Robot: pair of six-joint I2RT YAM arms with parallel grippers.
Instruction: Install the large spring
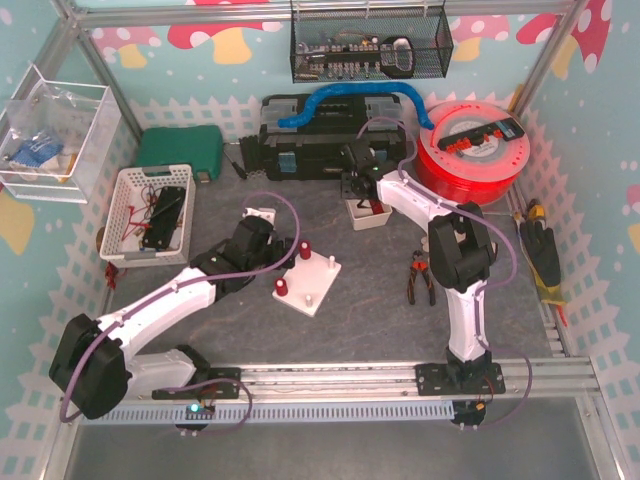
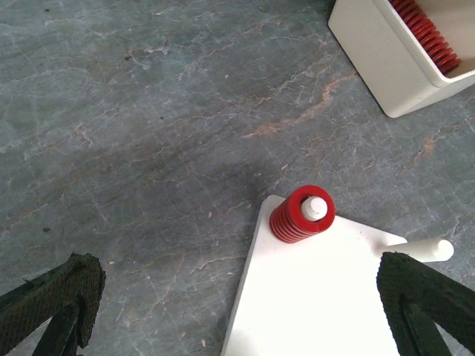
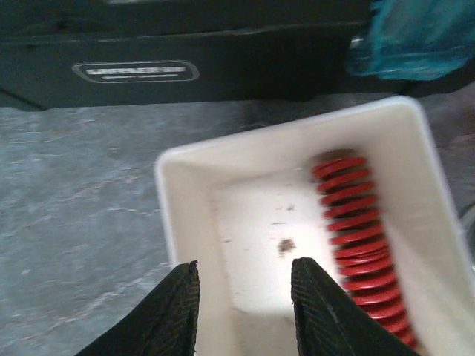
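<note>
— What surface and what room do we have here?
— We see a grey table with veins like stone, inside a metal frame. The walls are light blue, printed with mushrooms and a white fence.

— And what stands around?
— At the back we find a black toolbox with a blue hose on it, a red spool and a green case. A wire basket hangs high. A cable basket is at the left side, and pliers lie near the right arm.

— Where is the large spring?
— The large spring lies in a small white bin, along one side wall. The right gripper hangs over this bin, its jaws partly apart with nothing between them. One finger is near the spring.

— And the other one?
— The left gripper is spread wide and empty above a white plate. On this plate we see a short red spring on its peg, and a bare peg beside it.
</note>
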